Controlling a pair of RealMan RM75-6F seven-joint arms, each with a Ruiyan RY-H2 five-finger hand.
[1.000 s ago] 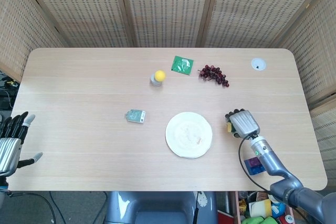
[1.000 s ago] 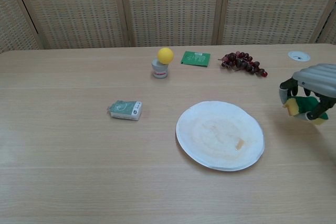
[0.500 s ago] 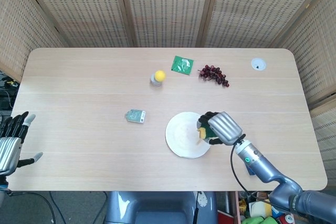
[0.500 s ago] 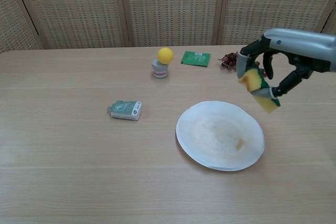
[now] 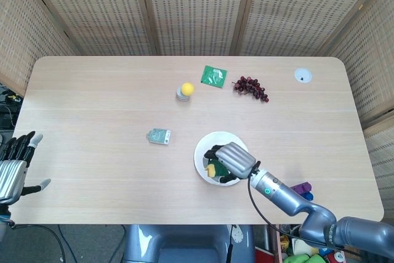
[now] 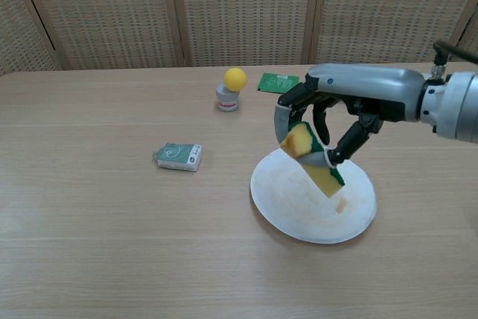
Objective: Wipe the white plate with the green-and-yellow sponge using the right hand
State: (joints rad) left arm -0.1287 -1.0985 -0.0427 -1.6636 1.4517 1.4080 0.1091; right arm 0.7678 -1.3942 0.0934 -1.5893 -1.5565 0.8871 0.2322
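Note:
My right hand [image 5: 231, 161] [image 6: 328, 121] grips the green-and-yellow sponge [image 6: 312, 159] [image 5: 212, 169] and holds it tilted just above the white plate [image 6: 299, 213] [image 5: 204, 150]. The plate lies at the table's middle front and shows a small orange stain [image 6: 340, 205]. In the head view the hand covers much of the plate. My left hand [image 5: 13, 167] hangs open off the table's left front corner, seen only in the head view.
A small green-white packet [image 6: 178, 157] lies left of the plate. Behind it are a yellow ball on a small jar [image 6: 232, 88], a green sachet [image 6: 278, 83] and purple grapes [image 5: 250, 87]. A white disc [image 5: 302, 76] sits at the far right corner.
My right hand has carried the sponge leftward from the table's right side to over the plate, and higher up. The left hand has stayed put.

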